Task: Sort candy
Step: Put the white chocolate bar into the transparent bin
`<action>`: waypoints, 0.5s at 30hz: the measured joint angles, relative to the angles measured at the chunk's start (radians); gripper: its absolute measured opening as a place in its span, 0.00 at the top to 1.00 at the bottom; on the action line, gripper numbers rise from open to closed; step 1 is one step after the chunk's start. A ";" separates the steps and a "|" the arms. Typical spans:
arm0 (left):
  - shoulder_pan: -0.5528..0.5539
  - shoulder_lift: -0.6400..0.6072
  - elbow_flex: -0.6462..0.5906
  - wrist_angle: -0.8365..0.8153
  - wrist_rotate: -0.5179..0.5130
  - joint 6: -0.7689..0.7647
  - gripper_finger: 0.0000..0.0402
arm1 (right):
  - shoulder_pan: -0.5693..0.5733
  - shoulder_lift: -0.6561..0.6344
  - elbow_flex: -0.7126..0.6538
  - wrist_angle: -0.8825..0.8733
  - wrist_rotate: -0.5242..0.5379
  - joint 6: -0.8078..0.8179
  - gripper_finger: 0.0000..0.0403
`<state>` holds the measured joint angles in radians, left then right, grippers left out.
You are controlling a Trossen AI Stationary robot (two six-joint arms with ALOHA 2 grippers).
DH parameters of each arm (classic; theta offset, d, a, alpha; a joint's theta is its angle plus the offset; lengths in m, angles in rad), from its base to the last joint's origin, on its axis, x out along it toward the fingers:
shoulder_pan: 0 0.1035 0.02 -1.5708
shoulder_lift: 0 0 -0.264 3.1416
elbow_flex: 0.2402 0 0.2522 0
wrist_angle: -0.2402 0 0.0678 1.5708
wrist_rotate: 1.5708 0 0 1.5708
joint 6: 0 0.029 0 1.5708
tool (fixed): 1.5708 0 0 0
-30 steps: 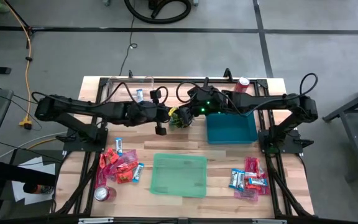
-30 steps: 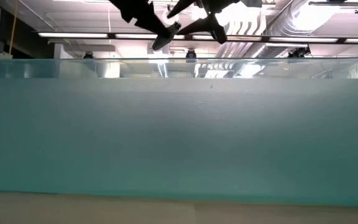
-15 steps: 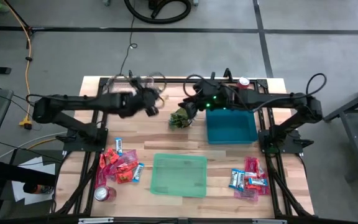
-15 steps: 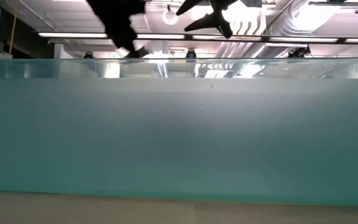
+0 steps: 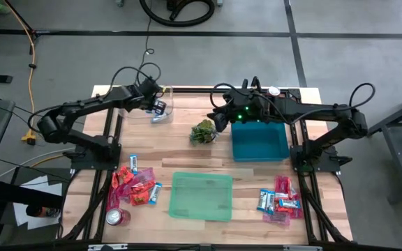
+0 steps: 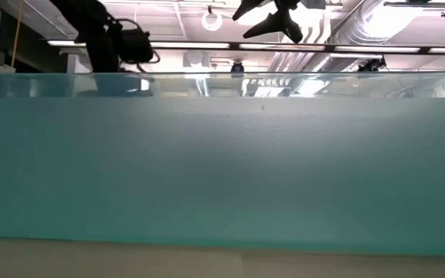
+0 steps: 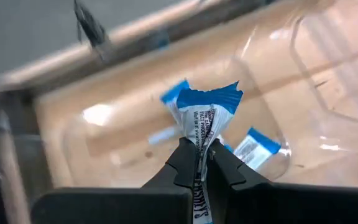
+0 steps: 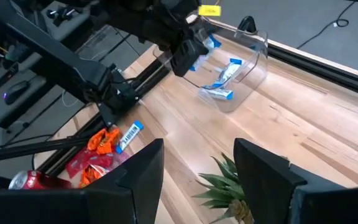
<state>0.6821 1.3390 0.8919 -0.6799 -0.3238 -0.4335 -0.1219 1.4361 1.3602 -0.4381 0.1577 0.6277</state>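
Blue-and-white candy (image 7: pixel 205 118) sits pinched in the left gripper (image 7: pixel 201 163) above a clear container (image 5: pixel 158 110).

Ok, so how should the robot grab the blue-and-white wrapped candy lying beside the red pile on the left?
Pinch the long, flat blue-and-white wrapped candy across its narrow middle, coming straight down from above. It lies flat on the wooden table, so only its top and long edges are free, and the red-wrapped pile crowds one end.
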 joint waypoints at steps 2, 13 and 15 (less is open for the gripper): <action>0.011 0.001 -0.020 -0.008 0.005 -0.010 1.00 | 0.000 0.000 0.000 0.000 0.000 0.000 0.53; 0.012 -0.013 -0.041 -0.009 -0.001 -0.010 0.71 | -0.003 -0.005 0.000 -0.018 -0.005 -0.030 0.53; 0.012 -0.026 -0.041 -0.010 -0.001 -0.008 0.65 | -0.003 -0.016 0.000 -0.037 -0.005 -0.034 0.53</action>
<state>0.6946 1.3126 0.8513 -0.6897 -0.3252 -0.4410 -0.1247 1.4196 1.3602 -0.4749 0.1524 0.5936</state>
